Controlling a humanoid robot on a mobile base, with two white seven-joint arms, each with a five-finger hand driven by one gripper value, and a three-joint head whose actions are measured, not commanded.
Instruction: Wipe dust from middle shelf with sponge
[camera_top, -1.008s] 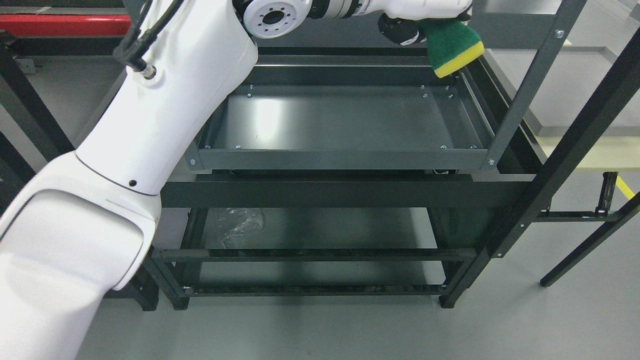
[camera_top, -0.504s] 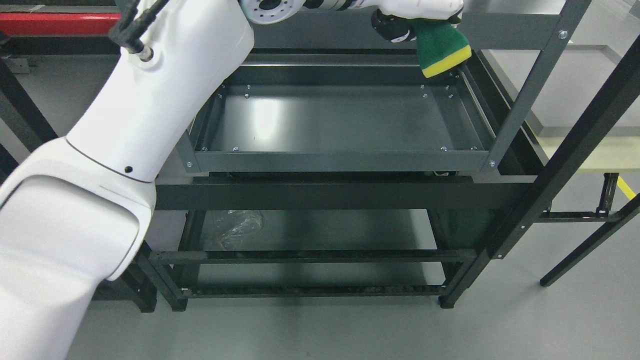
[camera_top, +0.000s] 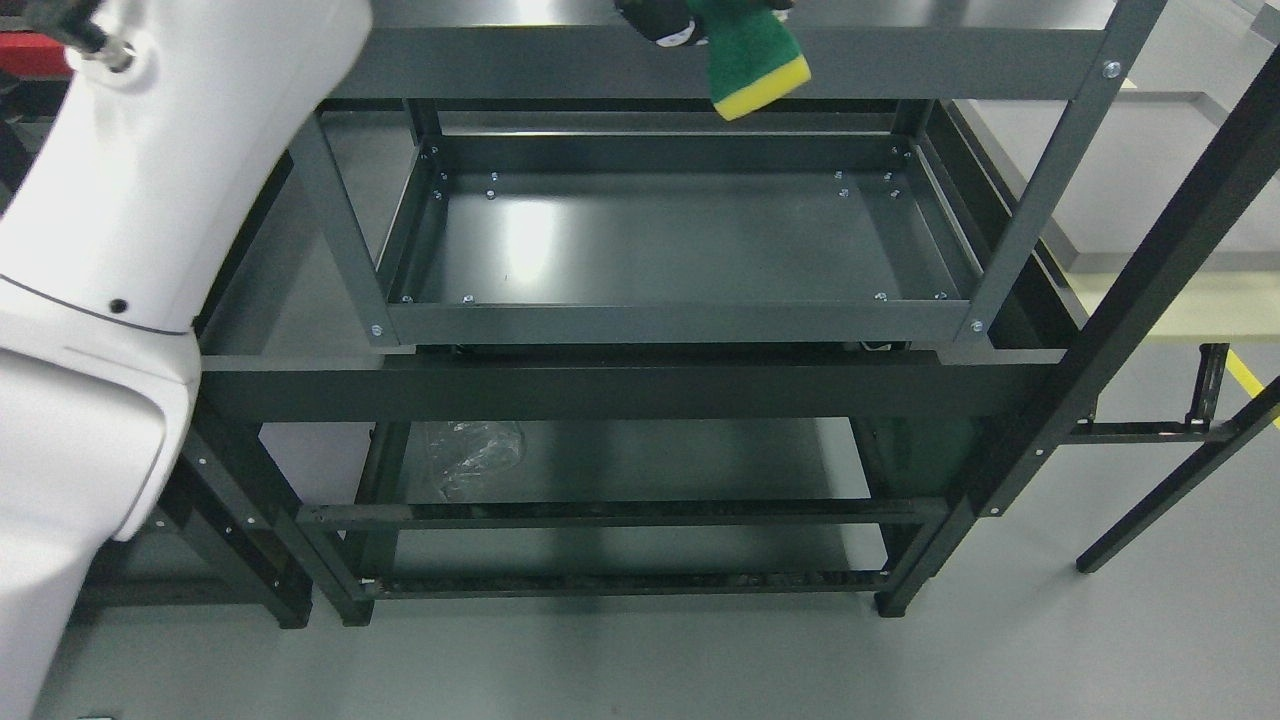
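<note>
- The left arm (camera_top: 110, 300) has swung away leftward, uncovering the whole middle shelf (camera_top: 680, 235).
- The sponge (camera_top: 752, 65), green over yellow, has risen and shifted left, now in front of the upper crossbar.
- The left hand (camera_top: 690, 18) grips it; only dark fingertips show at the top edge.
- Judged: no contact, so wiping is paused or finished.

Workshop or lab: bare grey floor (camera_top: 1000, 660), dark metal shelving racks (camera_top: 680, 325).
</note>
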